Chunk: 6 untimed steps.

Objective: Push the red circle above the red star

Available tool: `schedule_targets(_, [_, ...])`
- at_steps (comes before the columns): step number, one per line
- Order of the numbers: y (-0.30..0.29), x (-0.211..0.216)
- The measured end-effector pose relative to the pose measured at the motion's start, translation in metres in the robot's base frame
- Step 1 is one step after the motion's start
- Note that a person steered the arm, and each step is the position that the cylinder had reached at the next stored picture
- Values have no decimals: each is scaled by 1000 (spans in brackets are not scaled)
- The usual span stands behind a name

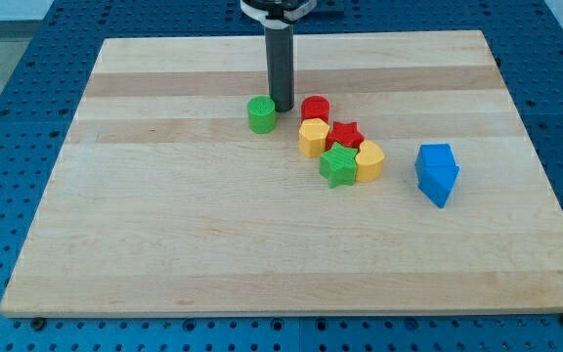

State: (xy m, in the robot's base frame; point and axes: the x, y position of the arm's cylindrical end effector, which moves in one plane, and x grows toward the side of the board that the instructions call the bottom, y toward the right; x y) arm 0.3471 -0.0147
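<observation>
My tip [281, 108] is down on the worktop [164, 235], near the view's top centre. The tool is a bare rod with nothing to clench, so it grasps nothing. The tip sits between the green cylinder [261, 114], just to its left in the view, and the red circle [315, 109], just to its right. I can't tell if it touches either. The red circle is at the upper left of the red star [343, 135], close or touching. The yellow block [312, 138] is just below the circle and left of the star. The green star [338, 166] and yellow heart [369, 161] lie below the red star. Two blue blocks sit together, apart from the rest, at the view's right.
</observation>
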Motion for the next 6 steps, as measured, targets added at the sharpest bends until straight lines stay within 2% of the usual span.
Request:
schedule_targets(4, [44, 20])
schedule_targets(6, [28, 33])
